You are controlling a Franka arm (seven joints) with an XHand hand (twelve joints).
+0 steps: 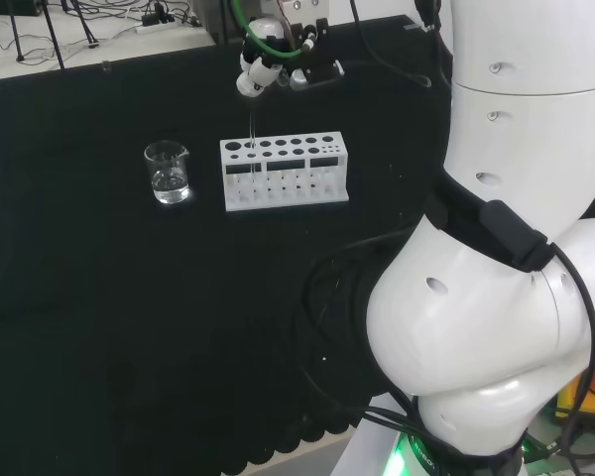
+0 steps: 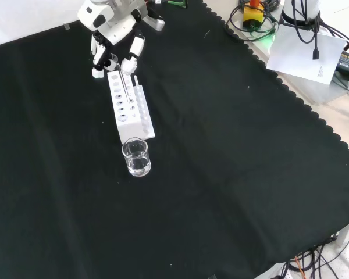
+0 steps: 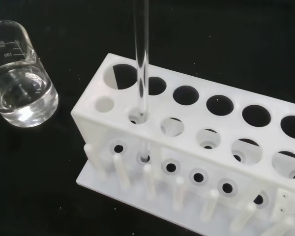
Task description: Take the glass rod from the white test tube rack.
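Note:
A white test tube rack (image 1: 283,193) stands on the black cloth, with several round holes in its top. A thin clear glass rod (image 1: 250,129) stands upright in a hole near the rack's left end in the head view. The hand (image 1: 263,61) hovers right above that end, its fingers still open round the rod's top. In the front view the hand (image 2: 113,23) is over the far end of the rack (image 2: 144,119) and the rod (image 2: 125,87) rises to its fingers. The wrist view shows the rod (image 3: 141,59) passing down through a hole of the rack (image 3: 226,120), its tip low inside.
A small glass beaker (image 1: 167,172) holding clear liquid stands just left of the rack in the head view, nearer than the rack in the front view (image 2: 136,157). The arm's white links (image 1: 496,248) rise at the right. Cables and a white sheet (image 2: 308,49) lie beyond the cloth's scalloped edge.

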